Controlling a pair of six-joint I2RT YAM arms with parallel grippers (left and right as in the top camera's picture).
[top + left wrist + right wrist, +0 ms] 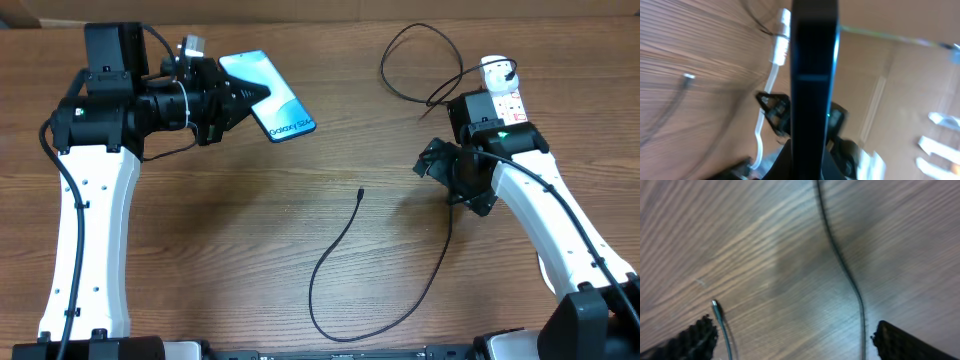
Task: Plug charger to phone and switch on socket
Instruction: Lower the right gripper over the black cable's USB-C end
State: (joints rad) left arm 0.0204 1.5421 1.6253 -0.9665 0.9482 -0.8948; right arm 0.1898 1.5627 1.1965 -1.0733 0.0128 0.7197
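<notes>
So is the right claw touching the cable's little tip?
Apart. The overhead view shows bare table between the right gripper and the charger's connector tip.

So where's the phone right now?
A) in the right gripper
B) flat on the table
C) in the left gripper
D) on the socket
C: the left gripper is shut on the phone, while the right gripper is open with nothing in it.

Wooden table (250,200), black charger (340,238) looped across it, white socket (497,70) near its far-right edge.
</notes>
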